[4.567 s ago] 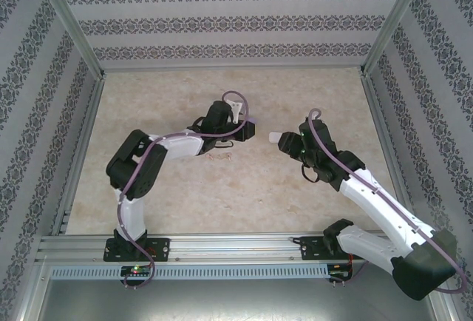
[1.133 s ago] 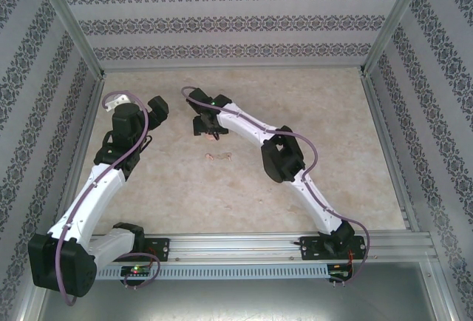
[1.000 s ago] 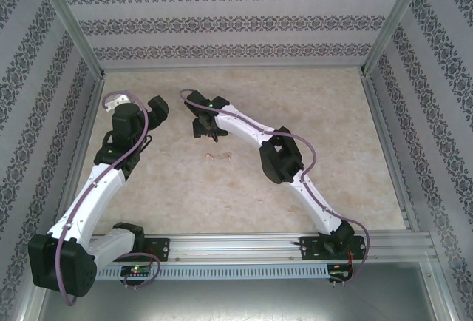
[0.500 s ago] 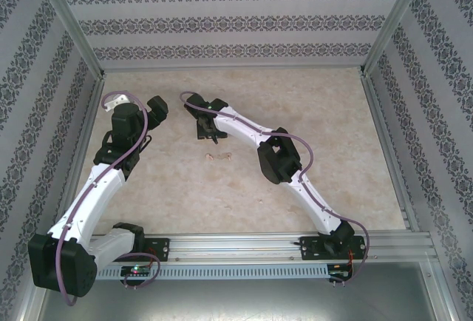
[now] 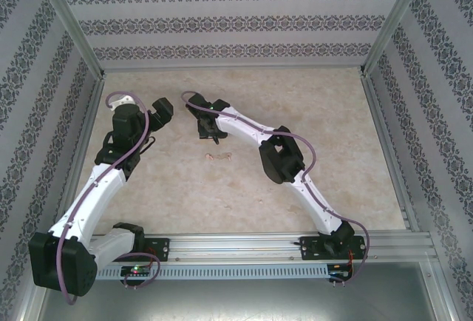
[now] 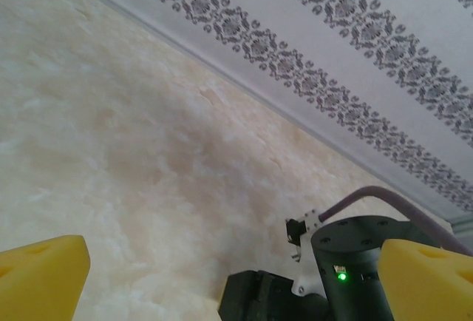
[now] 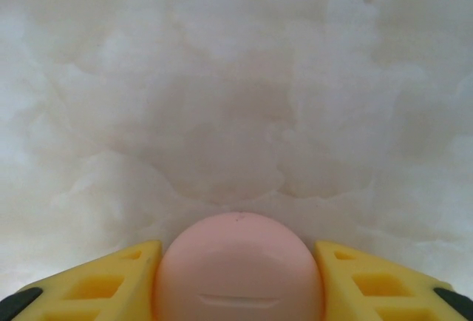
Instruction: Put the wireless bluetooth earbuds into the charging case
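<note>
A pink rounded charging case with a slot line on its lid lies on the marble table, lid down. My right gripper has its yellow fingers pressed against both sides of it. From above, the right gripper reaches to the far left-centre of the table. Two tiny pinkish earbuds lie loose a little nearer than it. My left gripper hangs open at the far left above the table with nothing between its fingers. Its yellow fingertips sit wide apart in the left wrist view.
The right arm's black wrist with a green light stands close to the right of the left gripper. Patterned walls and a metal frame enclose the table on three sides.
The right gripper's fingers have drawn in against the pink case over the last second. The left wrist has turned slightly; before that, the left arm rose and moved away to the left, and the right arm came down to the case.
</note>
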`<action>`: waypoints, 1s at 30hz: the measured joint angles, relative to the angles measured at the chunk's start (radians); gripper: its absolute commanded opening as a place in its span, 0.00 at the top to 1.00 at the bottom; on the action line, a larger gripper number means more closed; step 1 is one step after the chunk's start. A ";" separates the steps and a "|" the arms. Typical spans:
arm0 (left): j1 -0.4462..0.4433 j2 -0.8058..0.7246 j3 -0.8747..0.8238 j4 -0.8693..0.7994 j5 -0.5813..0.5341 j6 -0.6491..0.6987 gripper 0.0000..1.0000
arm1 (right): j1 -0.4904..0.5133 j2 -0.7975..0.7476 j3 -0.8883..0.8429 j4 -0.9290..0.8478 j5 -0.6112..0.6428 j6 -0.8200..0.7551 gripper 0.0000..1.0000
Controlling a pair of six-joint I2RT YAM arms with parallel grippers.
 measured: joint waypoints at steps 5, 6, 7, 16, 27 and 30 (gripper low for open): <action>0.000 0.001 -0.009 0.008 0.074 -0.003 0.00 | -0.005 -0.117 -0.138 0.043 -0.010 0.000 0.72; 0.000 0.001 -0.013 0.009 0.086 -0.002 0.00 | -0.006 -0.146 -0.164 0.053 -0.009 0.000 0.72; 0.000 0.001 -0.020 0.011 0.100 -0.002 0.00 | -0.009 -0.185 -0.199 0.066 -0.009 0.001 0.72; -0.014 0.074 -0.128 0.164 0.227 -0.002 0.00 | -0.077 -0.566 -0.544 0.216 -0.007 0.031 0.72; -0.132 0.215 -0.175 0.462 0.347 0.008 0.01 | -0.164 -0.899 -0.896 0.383 -0.011 0.188 0.72; -0.161 0.244 -0.207 0.563 0.383 0.014 0.00 | -0.170 -0.963 -0.929 0.422 -0.014 0.246 0.72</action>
